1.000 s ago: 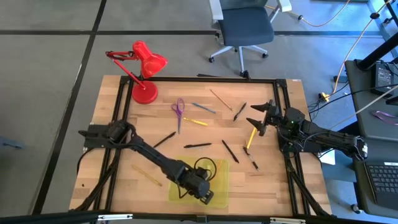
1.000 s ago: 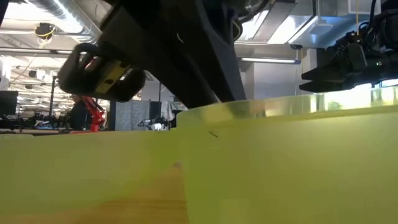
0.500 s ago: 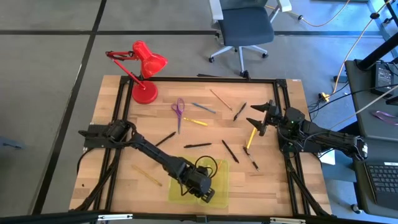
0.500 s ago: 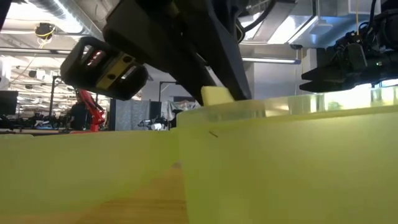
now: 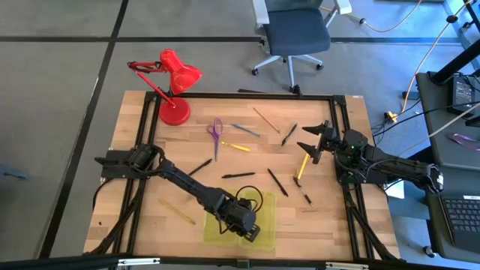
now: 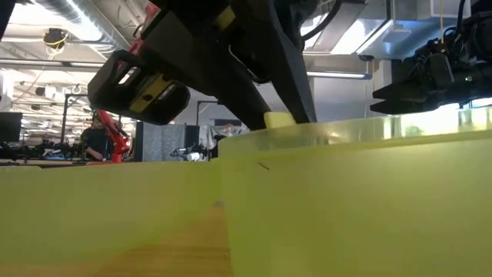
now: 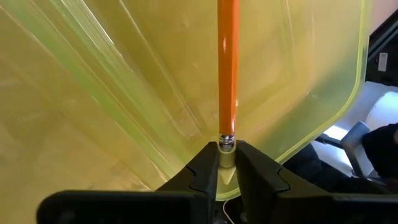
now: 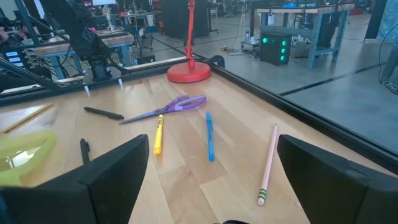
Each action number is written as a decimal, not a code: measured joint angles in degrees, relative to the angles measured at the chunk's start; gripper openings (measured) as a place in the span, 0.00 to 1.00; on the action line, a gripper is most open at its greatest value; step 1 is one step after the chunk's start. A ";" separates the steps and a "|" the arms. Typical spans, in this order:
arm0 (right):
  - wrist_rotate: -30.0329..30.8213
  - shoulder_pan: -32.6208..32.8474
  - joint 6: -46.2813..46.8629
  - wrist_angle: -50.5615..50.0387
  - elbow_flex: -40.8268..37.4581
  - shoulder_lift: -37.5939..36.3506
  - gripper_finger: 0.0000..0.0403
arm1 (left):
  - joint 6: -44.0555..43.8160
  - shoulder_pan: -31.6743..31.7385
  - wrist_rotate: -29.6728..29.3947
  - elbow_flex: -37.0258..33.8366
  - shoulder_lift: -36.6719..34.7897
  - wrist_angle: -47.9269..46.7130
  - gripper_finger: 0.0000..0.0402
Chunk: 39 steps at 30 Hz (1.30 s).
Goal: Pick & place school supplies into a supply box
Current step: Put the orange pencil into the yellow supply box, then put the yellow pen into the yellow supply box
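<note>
The left hand [image 7: 227,163] is down over the supply box [image 5: 262,225], its two dark fingers pinched on the pale eraser end of a glossy orange pencil [image 7: 227,68]. A ridged metal band sits just past the fingertips, and the long, smooth shaft reaches out from the hand over the box's translucent yellow-green plastic, which is slick and moulded with raised ribs and a rounded corner. From table height the box wall [image 6: 361,200] is a cloudy yellow sheet, with the eraser tip [image 6: 278,119] peeking just above its rim.

The right hand [image 5: 316,141] hangs above the wooden tabletop [image 5: 330,217] at the right edge, its fingers spread wide and holding nothing. Ahead of it lie purple-handled scissors [image 8: 165,107], a stubby yellow marker [image 8: 158,135], a thin blue pen [image 8: 209,135] and a pale wood pencil [image 8: 268,163], all flat on the light grain. Farther beyond them stands a red lamp [image 8: 189,68] on its round base.
</note>
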 joint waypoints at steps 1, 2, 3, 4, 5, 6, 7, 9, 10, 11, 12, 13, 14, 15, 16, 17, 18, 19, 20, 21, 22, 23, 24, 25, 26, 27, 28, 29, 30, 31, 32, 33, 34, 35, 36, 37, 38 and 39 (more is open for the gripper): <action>0.00 0.00 0.00 0.00 0.00 0.00 0.89 | 0.02 0.00 -0.26 0.00 0.00 0.00 0.14; 0.00 0.00 0.00 0.00 0.01 0.00 0.89 | 0.02 0.05 -0.53 0.00 0.00 -0.02 0.15; 0.02 0.00 0.00 0.00 0.01 0.00 0.89 | 0.02 0.04 -0.79 0.00 0.00 -0.02 0.16; 0.02 0.00 0.00 0.00 0.00 0.00 0.89 | 0.02 0.05 -0.87 0.00 0.00 0.00 0.17; 0.02 0.00 0.00 0.00 0.00 0.00 0.89 | 0.02 0.11 -0.87 0.00 0.00 0.00 0.18; 0.02 0.00 0.00 0.00 0.00 0.00 0.89 | 0.08 0.21 -0.79 0.00 0.00 0.00 0.19; 0.02 0.00 0.00 0.00 0.00 0.00 0.89 | 0.43 0.29 -0.64 0.00 0.00 0.00 0.20; 0.02 0.00 0.00 0.00 0.00 0.00 0.89 | 1.76 0.34 -0.66 0.00 0.00 0.10 0.23; 0.02 0.00 0.00 0.00 0.00 0.00 0.89 | 2.61 0.49 -0.66 0.00 0.00 0.13 0.24; 0.02 0.00 0.00 0.00 0.01 0.00 0.89 | 3.37 0.68 -0.69 0.00 0.00 0.13 0.26; 0.02 0.00 0.00 0.00 0.00 0.00 0.89 | 3.70 0.78 -0.93 0.00 0.00 0.13 0.27; 0.02 -0.02 0.00 0.00 0.00 0.00 0.89 | 4.03 0.97 -1.16 0.00 -0.01 0.13 0.28; 0.02 -0.01 0.00 0.00 0.01 0.00 0.89 | 4.50 1.16 -1.33 0.00 -0.16 0.05 0.30; 0.03 0.00 0.00 0.00 0.00 0.00 0.89 | 5.41 1.40 -1.54 0.00 -0.43 -0.09 0.31; 0.02 -0.01 0.00 0.00 0.00 0.00 0.89 | 6.61 1.62 -1.64 0.00 -0.83 -0.09 0.32; 0.02 -0.02 0.00 0.00 0.02 0.00 0.89 | 7.71 1.83 -1.79 0.00 -1.32 -0.02 0.33; 0.02 0.00 0.00 0.00 0.00 0.00 0.89 | 8.57 1.98 -1.99 0.00 -1.95 -0.09 0.33; 0.02 -0.01 0.00 0.00 0.00 0.00 0.89 | 9.66 2.05 -2.58 0.00 -2.62 -0.42 0.34; 0.02 -0.02 0.00 0.00 0.00 0.00 0.89 | 10.95 2.21 -2.98 0.00 -3.31 -0.85 0.34; 0.02 -0.02 0.00 0.00 0.00 0.00 0.89 | 12.67 2.25 -4.15 0.00 -4.16 -1.65 0.34; 0.01 -0.01 0.00 0.00 0.00 0.00 0.89 | 14.84 2.17 -6.35 0.00 -5.14 -3.18 0.34; 0.00 -0.02 0.06 0.00 0.01 0.00 0.89 | 17.24 2.07 -9.40 0.00 -6.22 -4.90 0.34; 0.00 -0.02 0.42 0.02 0.01 0.00 0.89 | 19.41 2.01 -13.12 0.00 -7.51 -6.83 0.34; -0.02 -0.02 1.39 0.00 0.00 0.00 0.89 | 20.97 1.87 -16.61 0.00 -8.92 -9.65 0.34; -0.04 0.00 2.71 0.02 0.00 0.00 0.89 | 22.10 1.75 -19.62 0.00 -10.39 -12.29 0.33; -0.02 -0.02 4.46 0.04 0.00 0.02 0.89 | 23.18 1.77 -22.38 0.00 -11.91 -14.29 0.33; 0.04 -0.02 6.22 0.13 0.00 0.02 0.89 | 24.18 1.54 -25.06 0.00 -13.47 -16.83 0.32; 0.05 -0.02 7.76 0.38 0.01 0.02 0.89 | 25.02 1.20 -27.54 0.00 -15.05 -19.38 0.32; 0.02 -0.02 9.08 0.49 0.00 0.02 0.89 | 26.21 0.84 -29.80 0.00 -16.60 -21.18 0.31; 0.04 -0.02 10.04 0.66 0.00 0.02 0.89 | 27.47 0.26 -31.99 -0.01 -18.20 -23.03 0.31; 0.00 -0.02 10.96 1.04 0.01 0.02 0.89 | 28.59 -0.28 -34.29 -0.25 -19.76 -24.94 0.31; -0.18 -0.02 12.07 1.34 0.01 0.02 0.89 | 29.78 -0.81 -36.78 -0.59 -21.38 -26.58 0.30; -0.53 -0.02 13.43 1.41 0.01 0.01 0.89 | 30.85 -1.38 -39.49 -0.92 -22.86 -28.06 0.30; -1.00 -0.02 14.88 1.47 0.01 0.02 0.89 | 31.57 -1.98 -41.59 -1.39 -24.36 -29.55 0.29; -1.57 0.01 16.29 1.57 0.00 0.02 0.89 | 32.20 -2.45 -43.02 -2.08 -25.93 -31.00 0.29; -2.10 0.02 17.39 1.60 0.01 0.02 0.89 | 32.91 -2.80 -43.93 -3.10 -27.54 -31.59 0.28; -2.55 0.02 18.27 1.60 0.00 0.02 0.89 | 33.51 -3.28 -44.32 -4.54 -29.44 -31.47 0.28; -2.64 0.04 18.29 1.60 0.00 0.02 0.89 | 34.07 -3.76 -44.43 -6.17 -31.28 -31.29 0.28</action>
